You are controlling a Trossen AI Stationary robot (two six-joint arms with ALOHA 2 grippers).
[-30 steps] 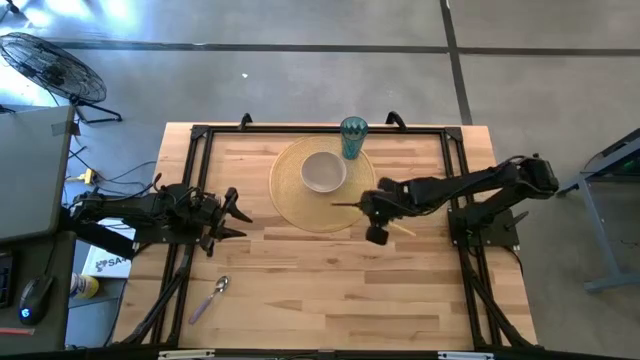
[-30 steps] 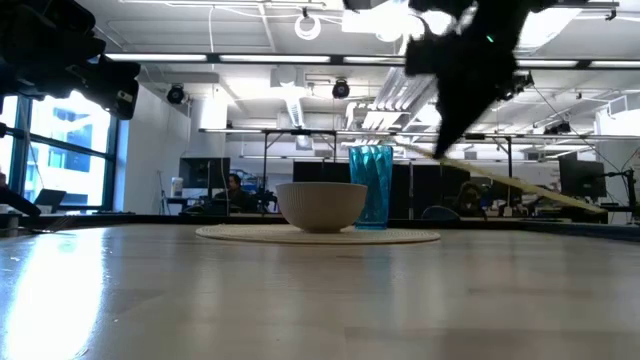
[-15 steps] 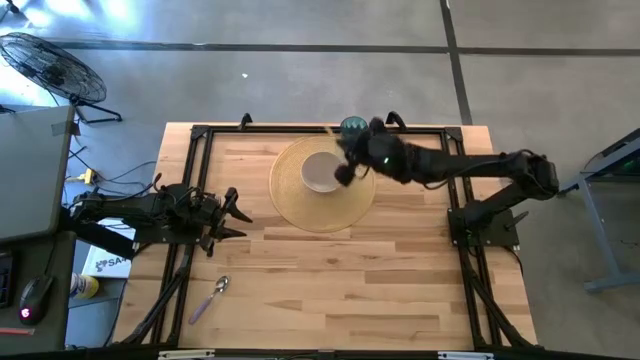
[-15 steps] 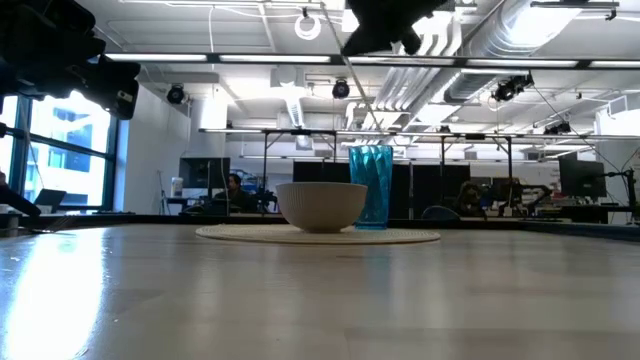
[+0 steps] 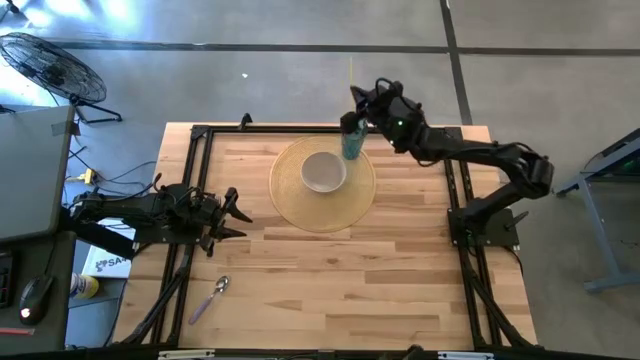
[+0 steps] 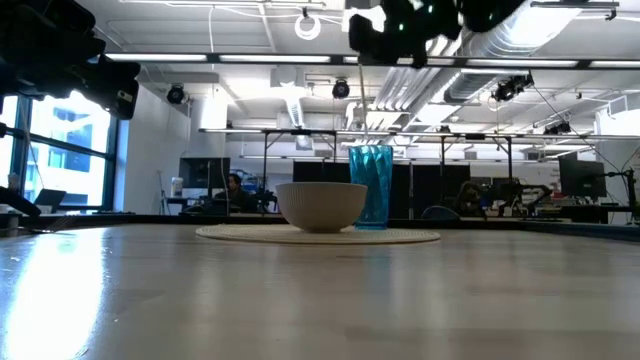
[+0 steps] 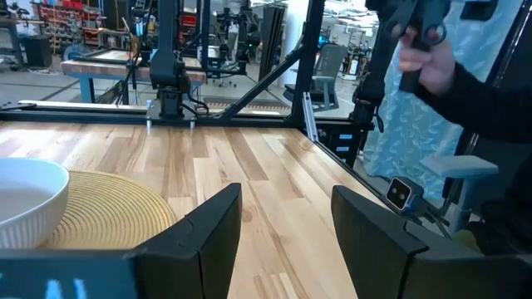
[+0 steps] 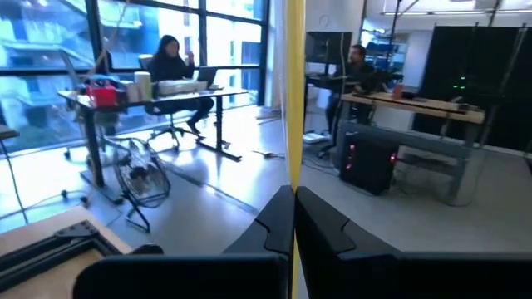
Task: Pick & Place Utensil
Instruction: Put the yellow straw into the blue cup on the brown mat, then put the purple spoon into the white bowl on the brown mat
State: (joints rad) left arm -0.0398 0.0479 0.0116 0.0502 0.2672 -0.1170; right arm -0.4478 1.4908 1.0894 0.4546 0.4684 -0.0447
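Observation:
My right gripper [image 5: 358, 108] hovers high over the blue cup [image 5: 353, 140] at the table's far edge, shut on a thin yellow chopstick [image 5: 351, 75]. The cup stands upright at the far rim of a round woven mat [image 5: 290, 205]. A white bowl [image 5: 323, 172] sits on the mat's middle. A purple-handled spoon [image 5: 213, 296] lies flat on the table near the left front. My left gripper [image 5: 232, 212] waits open at the table's left side, well above the wood. My right gripper pinches the yellow chopstick [image 8: 293, 166] between its two shut fingers [image 8: 320, 224]. The stick stands close to upright and is lifted clear of the table. Its upper part rises past the fingers, and a thin length [image 6: 361, 100] hangs below them toward the cup [image 6: 371, 187].
The black frame rail [image 5: 300, 128] runs along the far edge right behind the cup. Bare wood [image 5: 340, 290] spreads across the near half of the table. The bowl [image 6: 321, 205] stands just to the left of the cup in the low view.
My right gripper has swung from the right side of the mat, over the bowl, toward the far edge, and has risen above the cup. It has tipped so that the chopstick, slanting close to level a second ago, now stands close to upright.

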